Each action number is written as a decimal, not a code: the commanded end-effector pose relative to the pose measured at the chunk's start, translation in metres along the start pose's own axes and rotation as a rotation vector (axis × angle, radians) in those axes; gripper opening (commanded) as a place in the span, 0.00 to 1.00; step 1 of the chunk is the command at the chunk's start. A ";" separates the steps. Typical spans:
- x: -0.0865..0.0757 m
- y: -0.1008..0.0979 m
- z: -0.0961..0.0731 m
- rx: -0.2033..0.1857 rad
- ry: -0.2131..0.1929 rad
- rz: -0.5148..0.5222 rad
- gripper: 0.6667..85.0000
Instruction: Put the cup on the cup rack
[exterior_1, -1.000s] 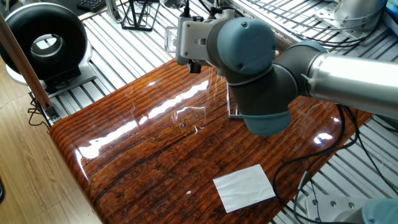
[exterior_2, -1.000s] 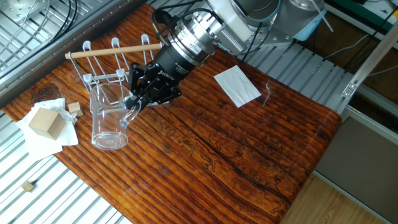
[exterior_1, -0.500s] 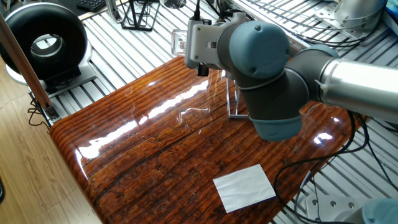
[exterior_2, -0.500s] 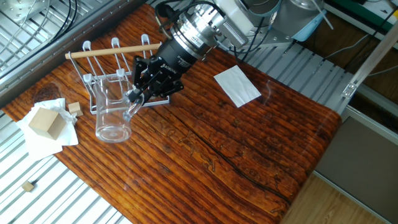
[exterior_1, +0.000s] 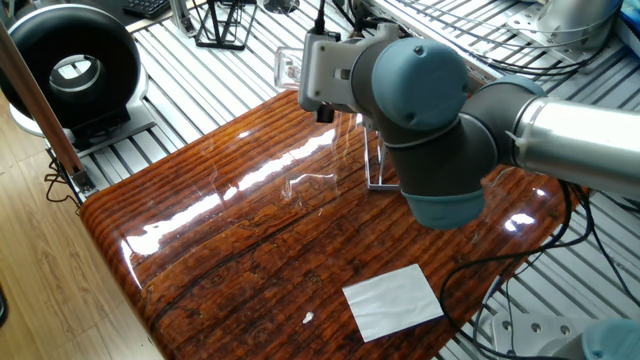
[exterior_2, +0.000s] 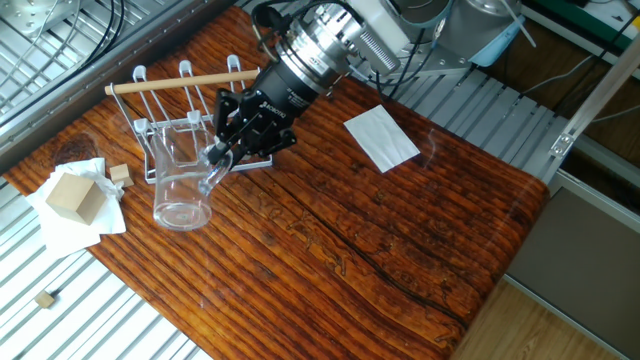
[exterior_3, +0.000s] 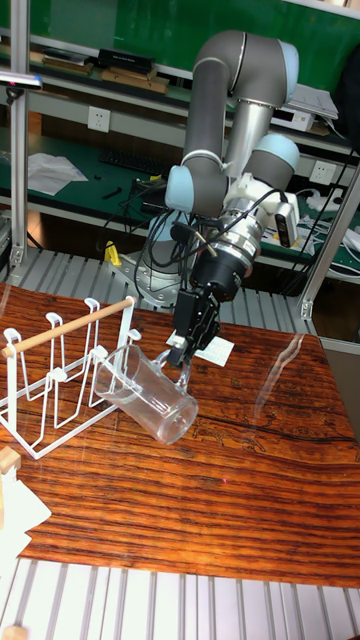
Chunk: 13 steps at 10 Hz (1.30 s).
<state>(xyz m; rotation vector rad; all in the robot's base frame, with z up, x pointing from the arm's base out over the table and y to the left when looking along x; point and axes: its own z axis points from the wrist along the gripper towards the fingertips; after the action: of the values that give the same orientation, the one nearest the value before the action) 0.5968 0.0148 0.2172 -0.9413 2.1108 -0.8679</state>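
Pinching the glass tumbler by its handle, gripper tilts its mouth toward the cup rack pegs, apparently for hanging.

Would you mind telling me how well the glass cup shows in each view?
One fixed view: glare streaks the tabletop, cup nearly invisible. The other fixed view: cup clear. Tall fixed view: cup sharp, tilted in the pincer.
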 end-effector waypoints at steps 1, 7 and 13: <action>-0.020 -0.007 -0.004 0.007 -0.038 0.110 0.00; -0.030 0.008 -0.006 -0.065 -0.085 0.281 0.00; -0.032 0.015 -0.010 -0.095 -0.093 0.361 0.00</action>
<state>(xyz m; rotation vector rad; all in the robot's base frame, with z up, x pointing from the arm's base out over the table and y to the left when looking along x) 0.6015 0.0505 0.2209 -0.6462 2.1535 -0.5721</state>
